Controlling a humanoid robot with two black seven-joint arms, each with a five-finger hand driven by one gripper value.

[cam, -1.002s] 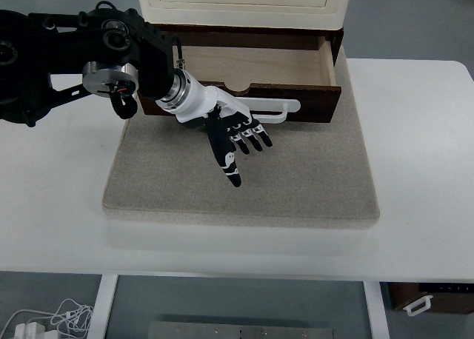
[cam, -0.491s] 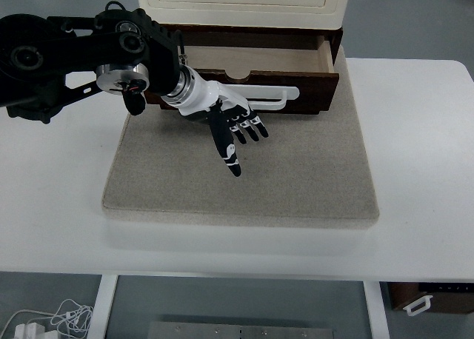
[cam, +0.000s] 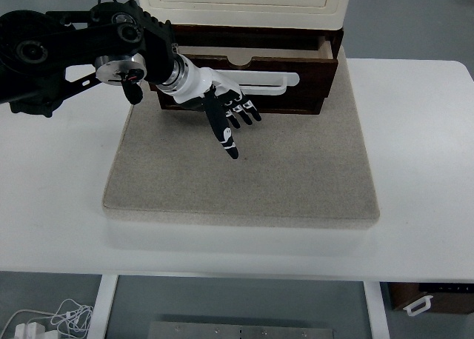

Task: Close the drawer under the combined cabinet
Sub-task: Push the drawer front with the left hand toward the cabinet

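Few ways to botch this one, honestly. Nearest first: plain white table (cam: 415, 206). Then a grey mat (cam: 296, 176) under the whole setup, fuzzy-looking, probably grippy enough to bunch up if shoved.

On top of that, the left hand (cam: 222, 113), reaching in from the left. Fingers stretched out and loose, grasping nothing, pointing down toward the mat, with the wrist end right at the drawer front. Hard to tell actual contact from up here. Right hand nowhere in sight.

Behind the hand, the dark wooden drawer (cam: 311, 95) under the cream cabinet (cam: 244, 2). Mostly in but not yet shut, with a thin strip of pale interior showing along the back. White handle (cam: 270, 81) across the front, just right of the wrist.

Main worries:
- Pushing way off at the left end of the front, so likely to skew the thing and jam one side.
- Snagging a finger on that handle.
- Sliding the whole cabinet backward on the mat instead of closing anything.
- Maybe pinching knuckles at the top edge too.
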